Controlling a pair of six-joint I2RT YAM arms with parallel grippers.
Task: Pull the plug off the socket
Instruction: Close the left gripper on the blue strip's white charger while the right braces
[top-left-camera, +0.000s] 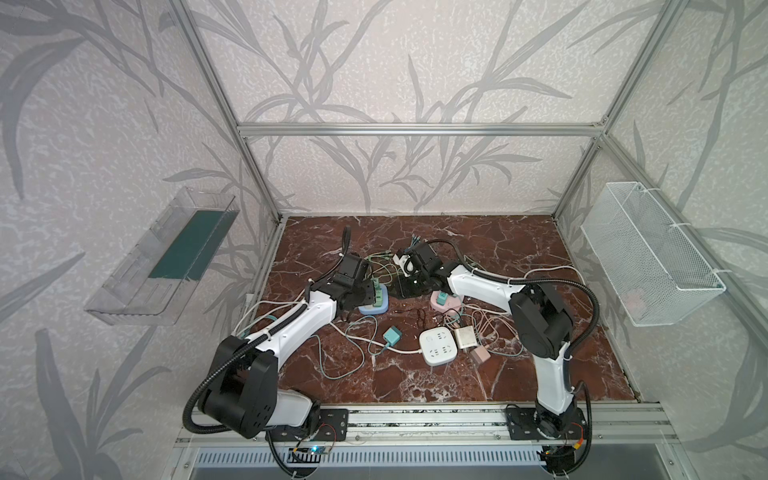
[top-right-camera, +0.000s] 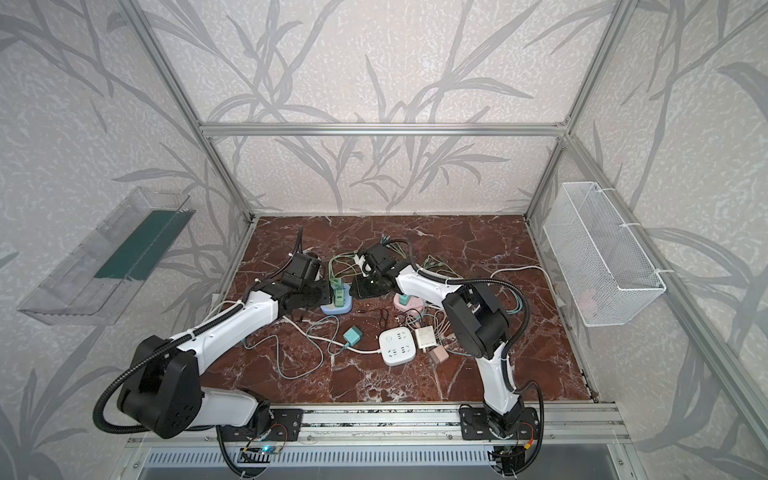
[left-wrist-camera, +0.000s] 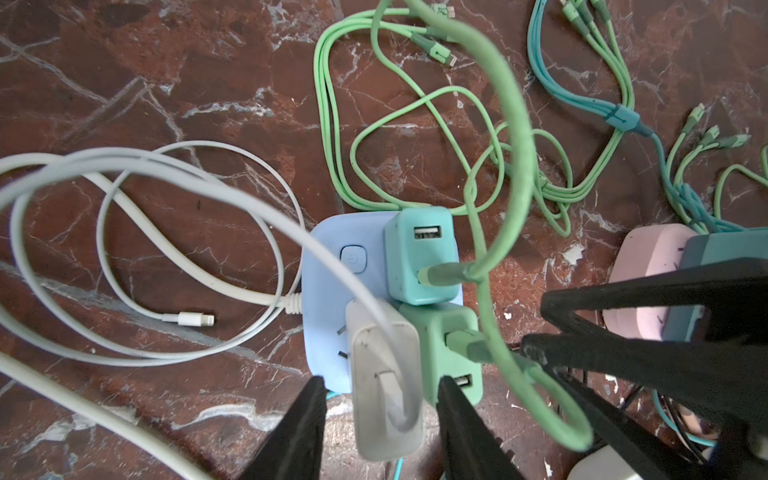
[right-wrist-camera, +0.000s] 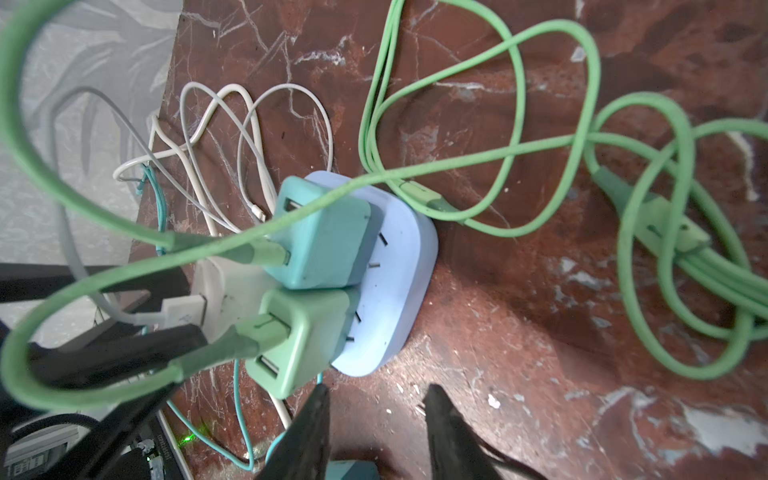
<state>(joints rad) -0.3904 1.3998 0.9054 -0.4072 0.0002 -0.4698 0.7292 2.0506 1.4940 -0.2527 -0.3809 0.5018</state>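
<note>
The white plug (left-wrist-camera: 384, 374) is being straddled by the left gripper (left-wrist-camera: 380, 399), fingers spread and not yet pinching, for extraction from the blue socket (left-wrist-camera: 332, 299) at lower centre; the right gripper (right-wrist-camera: 376, 409) is being held empty, fingers apart, beside it.

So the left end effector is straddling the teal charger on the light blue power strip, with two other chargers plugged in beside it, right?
Not quite. The left end effector straddles the white charger, not the teal one. The left wrist view shows its fingers on either side of the white charger on the light blue power strip, with the teal and the mint green charger plugged in beside it.

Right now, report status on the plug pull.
Left tool straddles white plug, not clamped. Right tool open beside blue socket, holding nothing. Green cable loops across.
</note>
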